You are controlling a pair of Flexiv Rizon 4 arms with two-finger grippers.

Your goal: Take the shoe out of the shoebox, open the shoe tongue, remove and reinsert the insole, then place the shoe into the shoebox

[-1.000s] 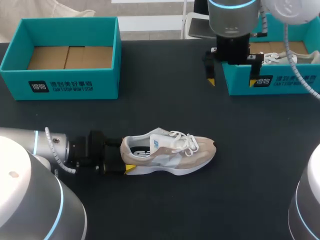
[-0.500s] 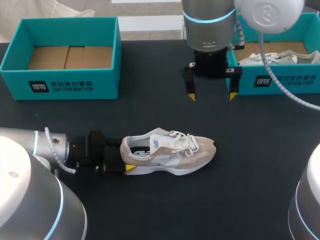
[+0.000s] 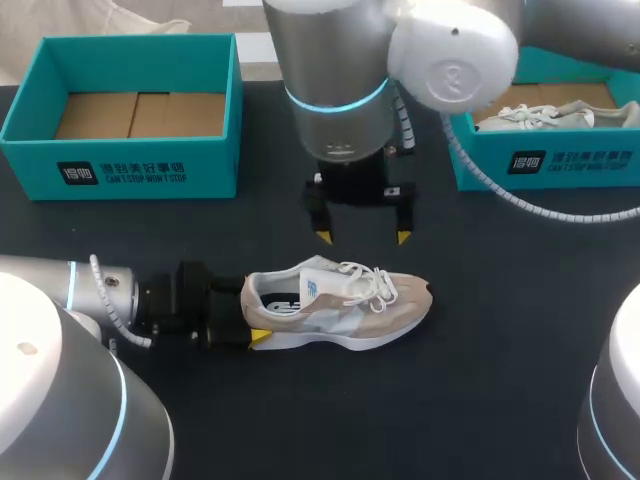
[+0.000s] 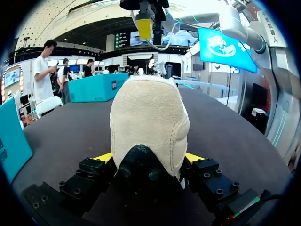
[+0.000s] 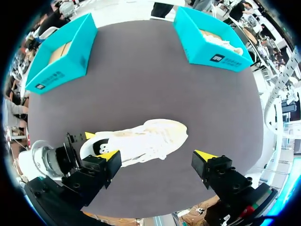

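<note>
The right hand (image 3: 362,237), fingers spread, is arriving over the sneaker (image 3: 345,305) from the shoebox (image 3: 545,160); the left hand (image 3: 250,318) is apparently pinching its heel. Tongue opening is coming next.

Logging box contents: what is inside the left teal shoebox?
Only a brown cardboard liner shows inside the shoebox; its near wall hides the front strip of floor.

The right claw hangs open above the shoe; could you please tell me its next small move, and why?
Probably lower the right claw toward the laces: it is open above the shoe, whose heel the left claw grips.
</note>
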